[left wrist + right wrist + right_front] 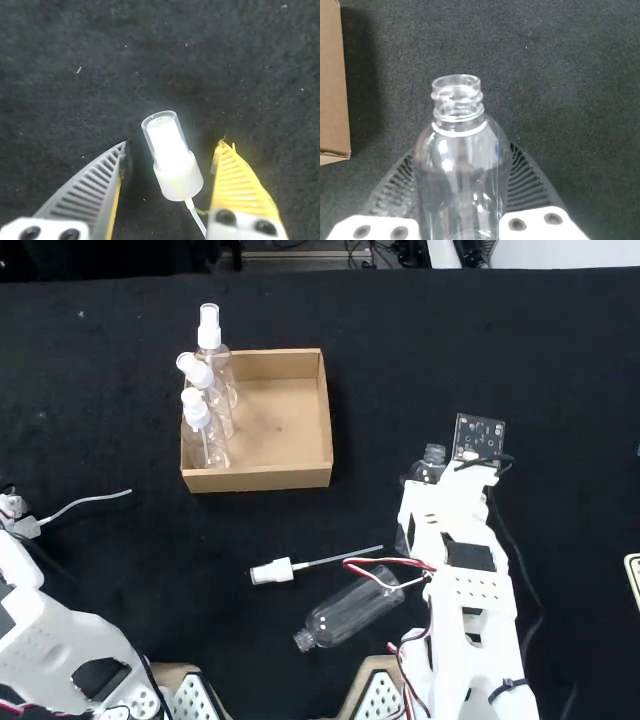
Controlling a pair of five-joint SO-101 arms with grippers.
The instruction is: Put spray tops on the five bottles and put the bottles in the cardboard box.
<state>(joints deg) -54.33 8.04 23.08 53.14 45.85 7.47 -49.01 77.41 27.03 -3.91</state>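
Firmly clamped in the right gripper [462, 155], a clear plastic bottle with an open neck [457, 115] stands upright toward the right edge of the black cloth surface [500, 340]. The left gripper [172, 147] is spread wide around a white spray top [172, 160] lying near the left edge. Three capped clear bottles [205, 400] stand along the left wall of the brown cardboard box [258, 478]. A second spray top [272, 572] and an uncapped lying bottle [350, 612] rest toward the edge by the arms' bases.

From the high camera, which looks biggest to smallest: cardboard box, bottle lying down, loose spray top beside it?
1. Cardboard box
2. Lying bottle
3. Loose spray top; with its tube it runs about as long as the bottle, but far thinner.
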